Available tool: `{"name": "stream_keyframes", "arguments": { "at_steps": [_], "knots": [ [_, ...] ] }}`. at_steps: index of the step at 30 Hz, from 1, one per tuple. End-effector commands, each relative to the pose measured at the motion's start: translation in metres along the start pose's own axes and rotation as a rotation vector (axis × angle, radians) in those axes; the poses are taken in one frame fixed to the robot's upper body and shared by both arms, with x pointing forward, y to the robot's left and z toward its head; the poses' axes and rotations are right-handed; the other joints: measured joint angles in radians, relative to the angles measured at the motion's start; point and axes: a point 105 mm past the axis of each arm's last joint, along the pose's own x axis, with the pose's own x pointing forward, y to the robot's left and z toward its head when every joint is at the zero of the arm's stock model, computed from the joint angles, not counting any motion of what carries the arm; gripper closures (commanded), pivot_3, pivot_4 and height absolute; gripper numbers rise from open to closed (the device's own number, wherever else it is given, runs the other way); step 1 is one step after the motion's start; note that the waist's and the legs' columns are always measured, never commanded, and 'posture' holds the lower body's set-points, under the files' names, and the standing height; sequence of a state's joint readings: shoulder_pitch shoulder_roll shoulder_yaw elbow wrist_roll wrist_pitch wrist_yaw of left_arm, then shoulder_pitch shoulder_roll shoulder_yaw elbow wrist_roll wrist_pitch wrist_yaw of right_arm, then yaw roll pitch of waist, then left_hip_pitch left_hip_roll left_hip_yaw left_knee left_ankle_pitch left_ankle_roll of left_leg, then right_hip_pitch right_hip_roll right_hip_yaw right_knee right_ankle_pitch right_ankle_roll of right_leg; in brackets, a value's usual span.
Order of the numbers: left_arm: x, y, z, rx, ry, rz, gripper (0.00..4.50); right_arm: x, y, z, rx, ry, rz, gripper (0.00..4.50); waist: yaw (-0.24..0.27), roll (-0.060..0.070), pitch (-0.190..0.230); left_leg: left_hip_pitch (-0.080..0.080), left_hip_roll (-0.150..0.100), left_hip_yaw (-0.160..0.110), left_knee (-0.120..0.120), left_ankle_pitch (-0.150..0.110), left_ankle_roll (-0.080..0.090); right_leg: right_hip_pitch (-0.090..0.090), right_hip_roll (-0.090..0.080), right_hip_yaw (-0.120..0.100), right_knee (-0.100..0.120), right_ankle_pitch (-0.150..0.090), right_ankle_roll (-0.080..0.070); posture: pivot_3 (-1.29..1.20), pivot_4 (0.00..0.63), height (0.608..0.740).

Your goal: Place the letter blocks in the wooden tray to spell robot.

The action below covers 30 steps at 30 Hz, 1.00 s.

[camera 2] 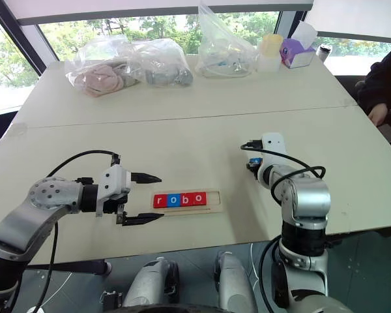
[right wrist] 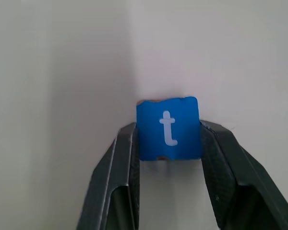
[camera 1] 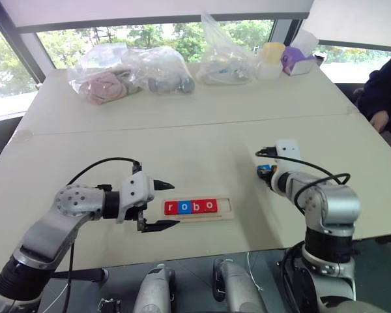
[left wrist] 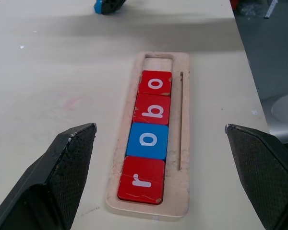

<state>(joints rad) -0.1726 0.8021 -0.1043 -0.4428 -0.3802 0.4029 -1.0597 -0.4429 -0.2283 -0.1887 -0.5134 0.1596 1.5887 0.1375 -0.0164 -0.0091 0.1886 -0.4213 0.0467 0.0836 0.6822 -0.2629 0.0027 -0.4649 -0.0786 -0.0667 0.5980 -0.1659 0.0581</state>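
While 4 blocks [camera 1: 191, 207] fill tray [camera 1: 224, 212], right end effector [right wrist: 168, 139] grips 1.

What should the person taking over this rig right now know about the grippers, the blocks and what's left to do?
Left gripper: open, empty, beside the r end of the wooden tray.
Right gripper: shut on the blue t block, over the table to the tray's right.
Done: r, o, b, o blocks sit in the tray in order.
Left: set the t into the open slot after the last o.
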Motion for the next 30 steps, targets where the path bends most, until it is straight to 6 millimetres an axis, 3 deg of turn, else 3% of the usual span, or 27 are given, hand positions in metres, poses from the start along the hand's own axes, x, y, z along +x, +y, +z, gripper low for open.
{"name": "stream_keyframes", "arguments": {
  "at_steps": [1, 8, 16, 22, 25, 30],
  "knots": [
    [0.001, -0.001, 0.007, 0.033, -0.020, -0.005, 0.00, -0.015, 0.008, 0.001, -0.032, -0.054, 0.030, 3.33, 0.001, 0.000, 0.000, 0.000, 0.000, 0.000, 0.000, 0.000, 0.000, 0.000, 0.000, 0.000, 0.000, 0.000, 0.000, 0.00, 0.150, 0.740],
    [0.001, -0.001, 0.006, 0.030, -0.019, -0.009, 0.00, -0.025, 0.019, -0.022, -0.040, -0.044, 0.061, 3.33, 0.002, 0.000, 0.000, -0.002, 0.000, 0.000, 0.000, 0.000, 0.000, -0.001, -0.001, 0.000, -0.001, 0.000, 0.000, 0.00, 0.150, 0.740],
    [0.001, -0.001, 0.007, 0.032, -0.017, -0.009, 0.00, -0.029, 0.015, -0.029, -0.054, -0.031, 0.045, 3.33, 0.001, 0.000, 0.000, -0.002, 0.001, 0.000, 0.000, 0.000, 0.000, -0.002, -0.001, 0.000, -0.001, 0.000, 0.000, 0.00, 0.150, 0.740],
    [0.000, 0.000, 0.007, 0.034, -0.016, -0.007, 0.00, -0.033, 0.017, -0.029, -0.092, -0.031, 0.084, 0.26, 0.003, 0.000, 0.000, -0.003, 0.001, 0.000, 0.000, 0.000, 0.000, -0.002, -0.001, 0.000, -0.002, 0.000, 0.000, 0.00, 0.150, 0.740],
    [0.000, 0.000, 0.007, 0.034, -0.015, -0.005, 0.00, -0.040, 0.020, -0.022, -0.205, -0.034, 0.153, 0.12, 0.003, 0.000, 0.000, -0.003, 0.001, 0.000, 0.000, 0.000, 0.000, -0.002, -0.002, 0.000, -0.003, 0.000, 0.000, 0.00, 0.150, 0.740],
    [0.000, 0.002, 0.007, 0.036, -0.016, -0.006, 0.00, -0.060, 0.011, 0.003, -0.603, -0.034, 0.367, 0.12, 0.004, 0.001, 0.001, -0.004, 0.000, 0.001, 0.000, 0.000, 0.000, -0.003, -0.003, 0.001, -0.004, 0.000, 0.000, 0.00, 0.150, 0.740]
  ]
}}
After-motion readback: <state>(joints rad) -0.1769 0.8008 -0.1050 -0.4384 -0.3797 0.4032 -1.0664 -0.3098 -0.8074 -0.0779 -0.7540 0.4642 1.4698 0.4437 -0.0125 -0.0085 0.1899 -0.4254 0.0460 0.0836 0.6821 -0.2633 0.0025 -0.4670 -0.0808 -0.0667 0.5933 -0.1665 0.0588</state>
